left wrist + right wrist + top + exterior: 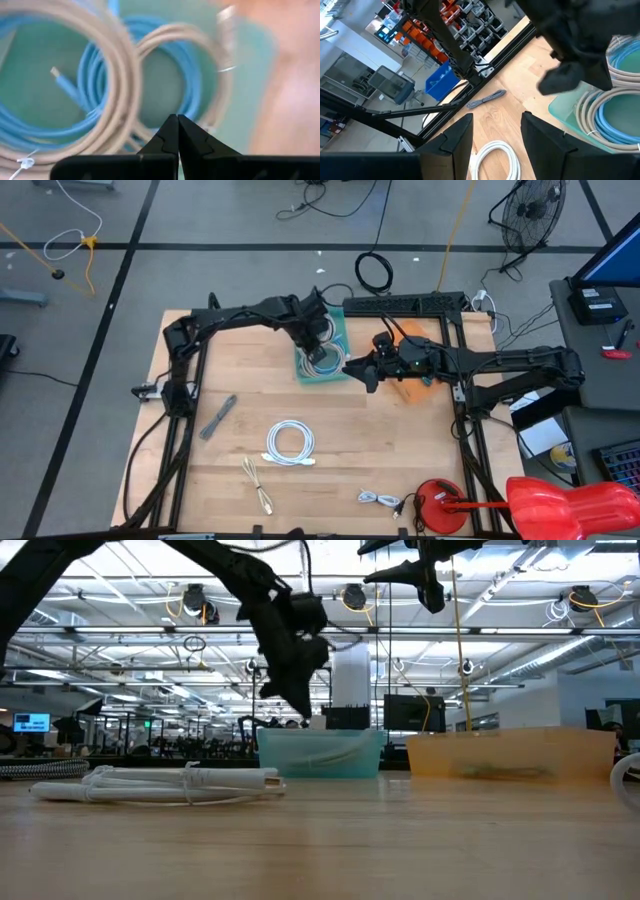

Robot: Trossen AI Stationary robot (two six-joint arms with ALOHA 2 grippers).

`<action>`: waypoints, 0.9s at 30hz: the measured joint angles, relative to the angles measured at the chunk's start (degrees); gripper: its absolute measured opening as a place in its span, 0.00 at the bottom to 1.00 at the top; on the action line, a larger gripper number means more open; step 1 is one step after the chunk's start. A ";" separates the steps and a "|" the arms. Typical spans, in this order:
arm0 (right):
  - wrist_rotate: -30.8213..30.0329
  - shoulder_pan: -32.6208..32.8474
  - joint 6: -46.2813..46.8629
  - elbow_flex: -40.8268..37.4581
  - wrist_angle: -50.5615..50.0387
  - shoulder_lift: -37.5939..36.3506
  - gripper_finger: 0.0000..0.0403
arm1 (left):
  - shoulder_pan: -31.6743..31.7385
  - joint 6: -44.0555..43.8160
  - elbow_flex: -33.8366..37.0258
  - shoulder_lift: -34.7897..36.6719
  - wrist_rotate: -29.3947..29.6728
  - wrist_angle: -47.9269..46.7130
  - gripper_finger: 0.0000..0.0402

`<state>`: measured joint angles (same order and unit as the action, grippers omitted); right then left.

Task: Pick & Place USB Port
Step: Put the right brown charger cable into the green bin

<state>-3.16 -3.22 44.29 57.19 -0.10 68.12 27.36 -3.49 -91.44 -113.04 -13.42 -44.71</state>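
Wooden table (340, 445) carries teal bin (335, 330), orange bin (412, 388), white cable (290, 444) (coiled), grey cable (217, 417)

left tool (318, 352) over teal bin (337, 330) | right tool (362, 370) beside orange bin (412, 330)

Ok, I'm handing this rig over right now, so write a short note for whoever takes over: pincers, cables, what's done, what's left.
Left pincer: shut, empty, over the teal bin.
Right pincer: open, empty, raised between the teal bin and the orange bin.
Done: a blue cable and a beige cable lie coiled in the teal bin.
Left on the table: white coiled cable, grey cable, beige cable near the front edge, small white cable.
Orange bin contents cannot be made out clearly.
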 joint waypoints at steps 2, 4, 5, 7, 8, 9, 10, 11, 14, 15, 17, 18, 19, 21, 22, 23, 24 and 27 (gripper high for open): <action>0.00 -0.02 0.00 0.00 0.07 0.00 0.38 | 0.10 0.13 -0.02 1.61 -0.64 1.03 0.00; 0.00 -0.07 -0.02 0.00 0.20 0.00 0.38 | 0.75 -0.24 -0.02 2.82 -0.79 3.36 0.00; 0.00 -0.09 -0.02 0.00 0.17 0.00 0.38 | 1.42 -1.07 -0.02 3.36 -1.40 4.71 0.00; 0.02 -0.36 -0.21 0.00 0.29 0.00 0.38 | 3.08 -4.61 -0.03 3.79 -4.73 8.67 0.00; 0.06 -0.51 -0.21 0.00 0.39 0.00 0.38 | 4.18 -7.28 -0.07 3.78 -7.74 11.47 0.00; 0.08 -0.55 -0.20 0.00 0.54 0.00 0.38 | 5.28 -10.24 -0.07 3.57 -10.70 14.06 0.00; 0.07 -0.57 -0.23 0.00 0.78 0.00 0.38 | 6.34 -13.30 -0.07 2.95 -13.33 17.03 0.00; 0.07 -0.57 -0.36 0.00 0.93 0.00 0.38 | 7.27 -16.60 -0.07 2.16 -15.66 21.26 0.00; 0.17 -0.55 -0.44 0.00 1.40 0.00 0.38 | 10.11 -25.74 -0.07 -0.30 -21.08 30.13 0.00; 0.20 -0.52 -0.44 0.00 1.53 0.00 0.38 | 10.89 -28.52 -0.07 -1.13 -21.89 33.03 0.00; 0.20 -0.54 -0.46 0.00 1.54 0.00 0.38 | 12.14 -32.68 -0.07 -2.65 -23.33 35.37 0.00; 0.20 -0.55 -0.45 0.00 1.60 0.00 0.38 | 12.53 -34.44 -0.07 -3.55 -24.07 36.35 0.00; 0.20 -0.51 -0.45 0.00 1.60 0.00 0.38 | 12.72 -35.51 -0.07 -4.29 -24.25 36.62 0.00; 0.20 -0.29 -0.46 0.00 1.57 0.00 0.38 | 12.71 -36.60 -0.02 -5.41 -24.64 36.02 0.00; 0.19 -0.20 -0.52 0.00 1.52 0.00 0.38 | 12.45 -36.90 -0.02 -5.71 -24.67 36.10 0.00; 0.22 -0.09 -0.66 0.00 1.42 0.00 0.38 | 12.14 -37.11 -0.02 -6.04 -24.66 36.38 0.00; 0.24 -0.03 -0.80 0.00 1.40 0.00 0.38 | 11.81 -37.17 -0.02 -6.23 -24.60 36.62 0.00; 0.24 -0.04 -1.07 0.00 1.18 0.00 0.38 | 10.97 -37.21 -0.02 -7.29 -24.11 37.31 0.00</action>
<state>-2.92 -3.27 43.22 57.19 1.08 68.12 38.33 -40.70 -91.46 -120.33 -37.52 -7.41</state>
